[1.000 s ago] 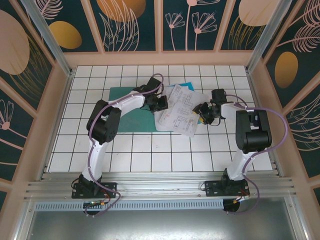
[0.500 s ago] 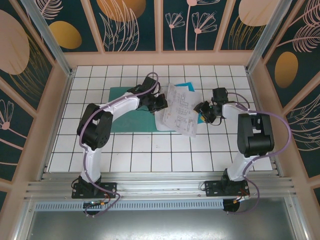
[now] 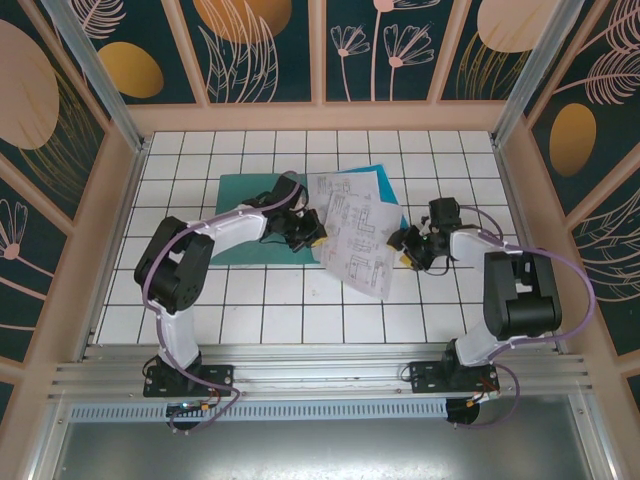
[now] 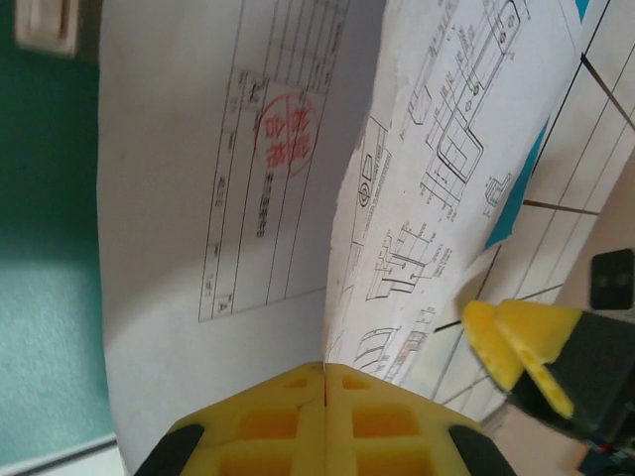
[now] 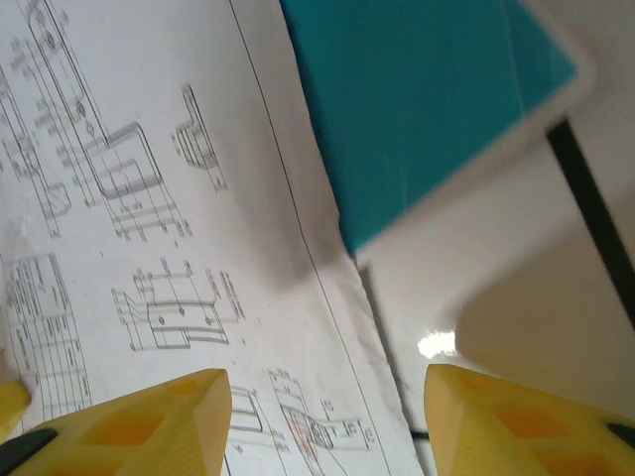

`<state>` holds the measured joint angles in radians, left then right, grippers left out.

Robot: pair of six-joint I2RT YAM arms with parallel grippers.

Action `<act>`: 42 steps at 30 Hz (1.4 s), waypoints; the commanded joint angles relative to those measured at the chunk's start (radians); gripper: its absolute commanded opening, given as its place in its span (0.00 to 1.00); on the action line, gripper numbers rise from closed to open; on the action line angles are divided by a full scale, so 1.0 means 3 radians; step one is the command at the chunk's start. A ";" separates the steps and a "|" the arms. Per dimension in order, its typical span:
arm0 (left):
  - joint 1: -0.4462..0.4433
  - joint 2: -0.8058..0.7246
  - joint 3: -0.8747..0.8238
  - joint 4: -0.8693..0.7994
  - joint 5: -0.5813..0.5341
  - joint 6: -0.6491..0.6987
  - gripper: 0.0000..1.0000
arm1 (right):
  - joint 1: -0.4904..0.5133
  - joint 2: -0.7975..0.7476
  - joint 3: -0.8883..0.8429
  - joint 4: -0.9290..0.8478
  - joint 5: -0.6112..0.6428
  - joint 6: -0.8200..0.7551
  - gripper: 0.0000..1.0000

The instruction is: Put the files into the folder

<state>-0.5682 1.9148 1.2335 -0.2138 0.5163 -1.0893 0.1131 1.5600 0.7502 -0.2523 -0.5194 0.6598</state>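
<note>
The step in hand looks like bringing the files [image 3: 355, 230] over to the folder [image 3: 236, 190]. The left gripper [image 4: 324, 382] is clenched on the left edge of the white sheets, and the paper bends up into a fold where the jaws pinch it. The right gripper [image 5: 325, 385] is released: its jaws stand apart just above the right edge of the sheets, with nothing between them.

The files lie near the middle of the table [image 3: 300, 300], and the cyan sheet [image 3: 378, 178] shows from under the white ones on the side of the far edge. The folder lies flat to the left of the middle, touching or slightly under the files' left edge; I cannot tell whether it is open.

The next move probably calls for pulling the stack left over the folder while keeping the sheets together — the thin paper may crumple or slide apart.
</note>
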 commanded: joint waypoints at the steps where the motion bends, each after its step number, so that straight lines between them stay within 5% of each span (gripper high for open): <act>1: 0.0036 -0.0135 -0.0097 0.0312 0.0251 -0.0449 0.00 | 0.0014 -0.0153 -0.0164 -0.0026 -0.0288 -0.0062 0.56; 22: 0.0286 -0.0334 -0.0537 0.1306 0.0801 -0.1540 0.00 | -0.0202 -0.0225 -0.0830 0.0984 -0.1288 0.0619 0.61; 28: 0.0299 -0.0324 -0.0512 0.1174 0.0825 -0.1428 0.00 | -0.0211 -0.0200 -0.0941 0.1484 -0.1386 0.1021 0.60; 35: 0.0329 -0.0281 -0.0487 0.1069 0.0854 -0.1307 0.00 | -0.0230 -0.0072 -0.0936 0.2111 -0.1563 0.1498 0.48; 42: 0.0354 -0.0233 -0.0437 0.0999 0.0861 -0.1230 0.00 | -0.0241 -0.0011 -0.0855 0.2024 -0.1618 0.1422 0.38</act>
<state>-0.4706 1.8484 1.0805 0.1177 0.7555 -1.4818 0.0483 1.5391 0.4763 0.3355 -0.9710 1.0805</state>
